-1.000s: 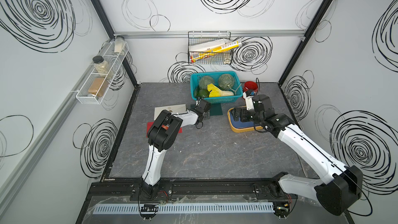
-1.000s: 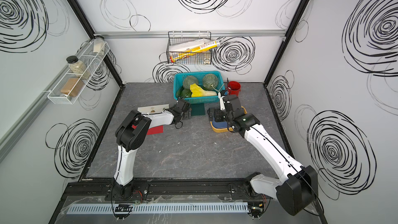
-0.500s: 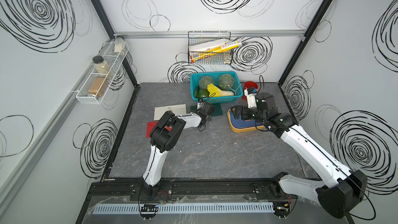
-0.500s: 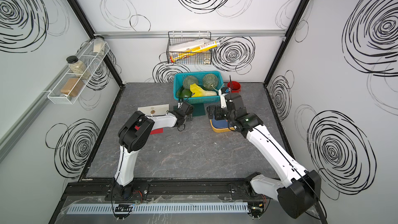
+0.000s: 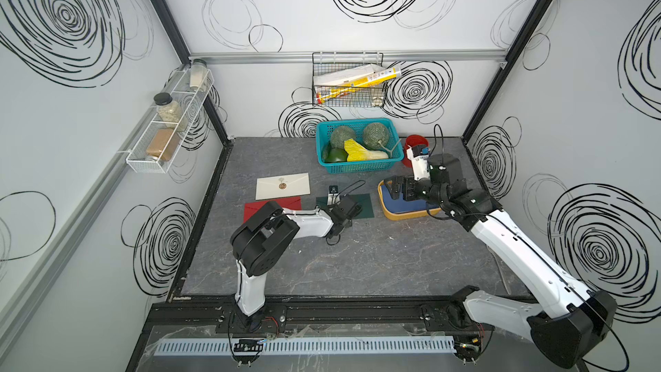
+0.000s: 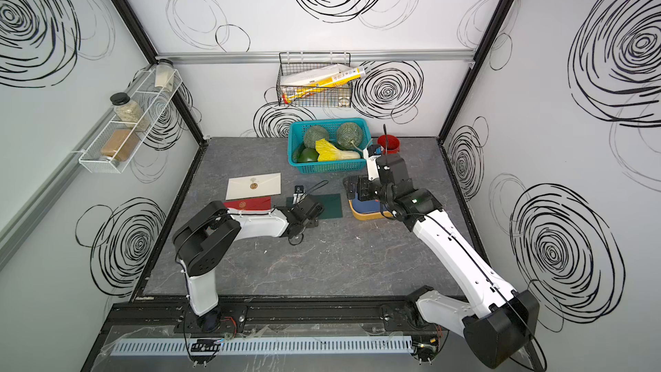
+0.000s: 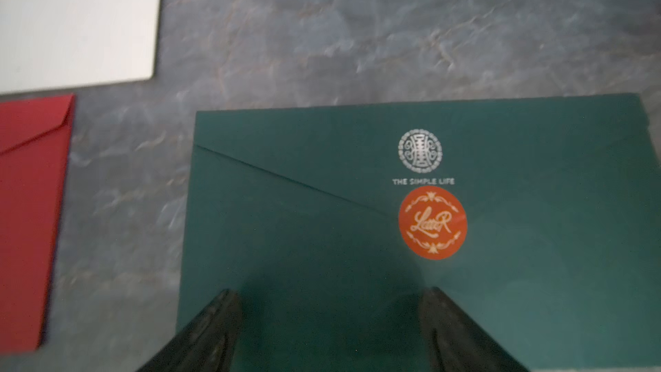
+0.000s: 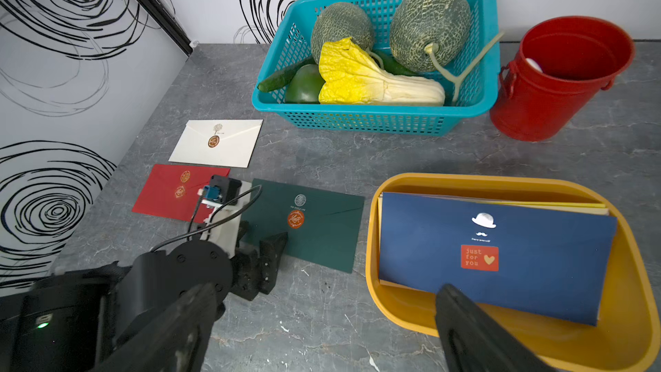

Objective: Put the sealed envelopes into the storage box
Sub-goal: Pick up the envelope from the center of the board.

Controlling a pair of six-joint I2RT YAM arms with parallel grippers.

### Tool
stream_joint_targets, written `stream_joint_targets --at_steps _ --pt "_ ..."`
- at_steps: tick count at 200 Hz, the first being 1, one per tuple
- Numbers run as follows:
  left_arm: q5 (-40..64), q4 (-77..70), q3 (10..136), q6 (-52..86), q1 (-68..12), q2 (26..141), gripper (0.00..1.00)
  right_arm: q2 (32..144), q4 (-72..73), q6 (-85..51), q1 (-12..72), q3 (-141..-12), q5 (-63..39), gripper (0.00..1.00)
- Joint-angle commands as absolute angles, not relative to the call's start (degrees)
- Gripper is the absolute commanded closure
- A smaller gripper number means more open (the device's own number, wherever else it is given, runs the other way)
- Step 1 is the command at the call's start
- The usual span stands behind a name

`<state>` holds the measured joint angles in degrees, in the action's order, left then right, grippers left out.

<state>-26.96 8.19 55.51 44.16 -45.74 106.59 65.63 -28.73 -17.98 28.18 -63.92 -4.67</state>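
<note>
- Hovering my left gripper point(image 7: 331, 293) over the dark green envelope point(image 7: 286, 227), jaws spread and pinching nothing. The paper lies directly beneath and ahead of the tips, with its round orange seal point(image 7: 432, 222) just beyond them. I cannot tell whether the tips touch the paper.
- My right gripper point(image 8: 322, 291) is spread wide and empty. One finger is above the near corner of the storage box point(image 8: 400, 305), the other out over the bare table point(image 5: 357, 263).
- Done, as far as I can see: a navy envelope point(image 8: 500, 230) lies on top inside the box, just ahead of my right jaws. Yellow and pale edges of others show beneath it, but I cannot count that stack.
- Left to do: three envelopes lie flat on the table. The green one lies under my left jaws, just beside the box. The red envelope point(image 7: 32, 209) and the white envelope point(image 7: 71, 30) lie close together on the side of those jaws away from the box.
- By my reckoning three placements are left, and the green envelope is the one under my open left jaws.
- The teal basket point(image 8: 357, 119) and the red bucket point(image 8: 536, 109) stand well beyond my right jaws and play no part.
</note>
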Motion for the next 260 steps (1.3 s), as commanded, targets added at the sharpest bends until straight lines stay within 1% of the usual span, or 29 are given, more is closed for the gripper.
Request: stream_joint_targets --at_steps 1,17,53,71,83,109,131,154,182,189,195,205,222,260 --pt "-21.1 19.9 49.9 48.2 -48.8 104.7 0.15 65.5 -32.6 -17.5 28.7 -61.4 -6.3 0.0" --pt "-19.5 22.1 49.5 48.7 -49.4 101.3 0.15 65.2 -32.3 -19.6 29.9 -58.6 -7.8 0.0" --pt "-13.9 23.6 47.9 47.6 -50.1 98.5 0.15 64.4 -32.5 -26.6 35.9 -53.1 -6.0 0.0" --pt "-13.9 24.1 46.0 48.5 -51.2 94.9 0.15 63.1 -30.6 -31.6 38.2 -49.0 -6.1 0.0" --pt "-14.3 24.2 45.2 49.1 -51.2 90.8 0.13 62.5 -29.1 -33.8 39.2 -46.0 -5.9 0.0" --pt "-13.7 25.5 48.1 48.4 -49.0 82.5 0.12 64.5 -24.6 -36.7 41.2 -41.9 -5.6 0.0" --pt "-10.7 27.7 51.7 45.3 -43.8 79.3 0.11 69.2 -22.3 -37.2 43.4 -42.9 -4.3 0.0" --pt "-8.4 31.2 52.3 42.9 -37.3 79.0 0.1 74.8 -21.0 -36.5 44.5 -45.7 -3.1 0.0" --pt "0.5 27.8 47.1 40.2 -30.6 78.1 0.08 79.9 -19.2 -35.5 44.6 -47.8 -3.5 0.0" --pt "2.2 26.3 45.8 39.5 -30.2 77.8 0.07 81.2 -19.0 -35.1 44.5 -48.3 -3.4 0.0" --pt "3.2 25.6 45.0 39.4 -29.9 77.9 0.03 82.4 -18.8 -34.8 44.5 -48.6 -3.8 0.0" --pt "5.4 24.0 43.8 38.5 -29.8 78.9 0.02 84.6 -18.4 -34.1 44.5 -49.3 -4.9 0.0" --pt "8.6 21.7 42.7 37.6 -29.7 81.1 0.02 87.9 -17.9 -33.4 44.7 -50.0 -6.0 0.0" --pt "9.9 18.1 40.8 36.8 -29.4 84.7 0.04 90.8 -16.3 -32.9 44.8 -50.8 -8.0 0.0"
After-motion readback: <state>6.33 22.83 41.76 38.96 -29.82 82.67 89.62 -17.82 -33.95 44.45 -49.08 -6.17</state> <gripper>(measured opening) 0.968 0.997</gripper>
